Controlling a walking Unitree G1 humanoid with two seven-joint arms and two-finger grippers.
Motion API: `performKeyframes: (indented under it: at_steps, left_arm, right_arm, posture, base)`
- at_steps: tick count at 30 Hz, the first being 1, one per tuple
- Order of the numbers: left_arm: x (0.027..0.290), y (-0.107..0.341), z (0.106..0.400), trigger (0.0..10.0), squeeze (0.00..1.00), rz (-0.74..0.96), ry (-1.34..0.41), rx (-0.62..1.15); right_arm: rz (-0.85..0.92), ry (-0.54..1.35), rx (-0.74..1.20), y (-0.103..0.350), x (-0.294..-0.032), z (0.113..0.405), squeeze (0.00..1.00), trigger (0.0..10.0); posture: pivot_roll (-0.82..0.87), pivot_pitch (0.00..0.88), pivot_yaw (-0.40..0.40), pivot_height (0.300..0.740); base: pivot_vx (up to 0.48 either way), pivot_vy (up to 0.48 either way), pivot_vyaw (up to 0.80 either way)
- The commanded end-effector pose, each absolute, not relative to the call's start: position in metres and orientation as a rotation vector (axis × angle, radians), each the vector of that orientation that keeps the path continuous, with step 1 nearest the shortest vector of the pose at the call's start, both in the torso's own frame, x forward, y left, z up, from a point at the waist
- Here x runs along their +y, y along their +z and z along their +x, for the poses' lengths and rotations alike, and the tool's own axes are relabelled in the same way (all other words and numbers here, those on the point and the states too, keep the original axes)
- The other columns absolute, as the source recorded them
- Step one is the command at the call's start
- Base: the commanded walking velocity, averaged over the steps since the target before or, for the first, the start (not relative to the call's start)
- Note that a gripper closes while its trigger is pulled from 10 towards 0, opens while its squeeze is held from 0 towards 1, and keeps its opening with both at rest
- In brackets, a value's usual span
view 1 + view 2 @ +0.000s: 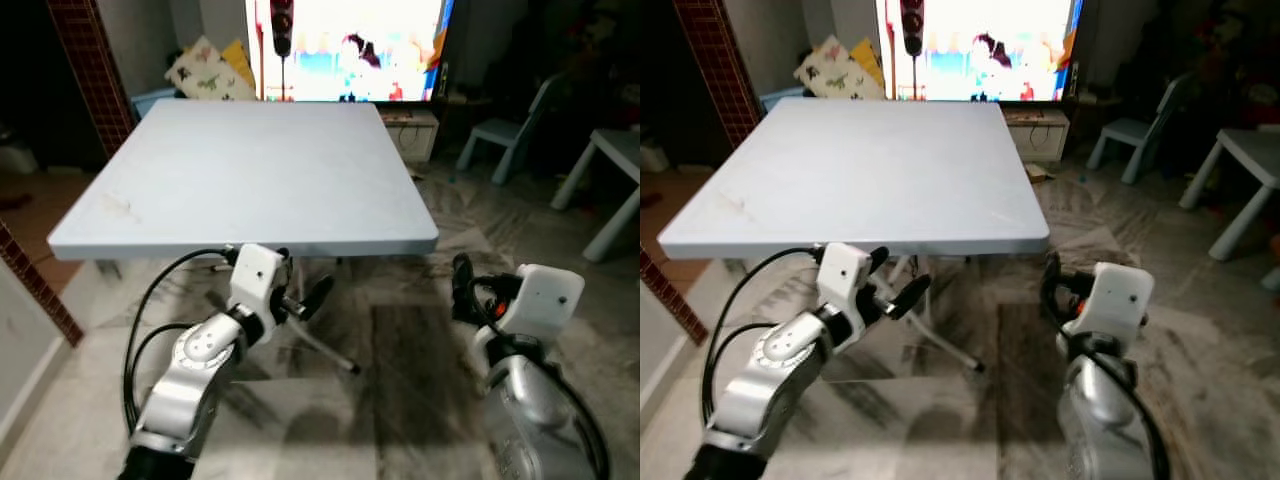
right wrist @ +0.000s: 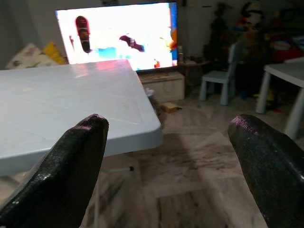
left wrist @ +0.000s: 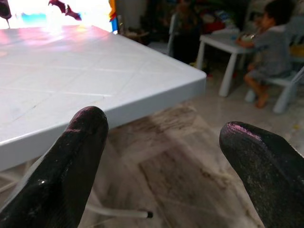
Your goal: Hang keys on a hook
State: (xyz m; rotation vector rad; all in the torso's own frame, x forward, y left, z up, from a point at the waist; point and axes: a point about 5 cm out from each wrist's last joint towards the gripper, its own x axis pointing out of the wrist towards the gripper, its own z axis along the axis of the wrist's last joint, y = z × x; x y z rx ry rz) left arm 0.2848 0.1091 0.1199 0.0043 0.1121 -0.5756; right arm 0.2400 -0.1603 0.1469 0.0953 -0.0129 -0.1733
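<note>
A pale blue square table [image 1: 260, 170] takes most of the space in front of the robot, and its top is bare. It stands on a floor [image 1: 400, 370] of grey marbled tiles. Behind the far edge of the table a television [image 1: 350, 50] is switched on and shines very bright, with a low cabinet [image 1: 410, 130] under it. On the left side a column of red brick [image 1: 90, 60] goes up, and some patterned cushions [image 1: 205, 70] lean near the wall behind the table. On the right stand a small light chair [image 1: 505, 135] and a white low table [image 1: 610, 180]. In the left wrist view a person [image 3: 270, 47] sits at that white low table, far from the robot.

Both silver arms are raised in front of the body, in front of the near edge of the blue table and higher than its top. The left gripper [image 1: 305, 300] is just in front of the table's near edge, higher than its top, and its two black fingers [image 3: 61, 175] stand wide apart with nothing between them. The right gripper [image 1: 462, 285] is beside the table's near right corner, over the floor. Its fingers [image 2: 66, 171] also stand wide apart and hold nothing.

I cannot find the keys or a hook anywhere; I cannot tell where they are.
</note>
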Motion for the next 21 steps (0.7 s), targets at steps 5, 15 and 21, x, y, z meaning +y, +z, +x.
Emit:
performKeyframes:
  at_steps: [5, 15, 21]
  left_arm:
    - [0.1034, 0.1226, 0.2866, 10.0, 0.00, 0.002, -0.586, 0.097]
    - [0.1011, 0.1231, 0.2893, 10.0, 0.00, 0.007, -0.590, 0.083]
    - [0.1001, 0.1223, 0.2905, 10.0, 0.00, 0.007, -0.584, 0.078]
  right_arm:
    - [0.082, -0.182, -0.023, 0.1501, -0.1648, 0.2411, 0.00, 10.0]
    - [0.087, -0.186, -0.032, 0.1525, -0.1641, 0.2431, 0.00, 10.0]
    - [0.086, -0.192, -0.036, 0.1530, -0.1657, 0.2438, 0.00, 10.0]
  posture:
    - [0.00, 0.000, -0.010, 0.740]
    - [0.00, 0.000, -0.010, 0.740]
    - [-0.01, 0.000, -0.010, 0.740]
  base:
    - [0.000, -0.480, 0.00]
    - [0.000, -0.447, 0.00]
    - [0.000, -0.046, 0.00]
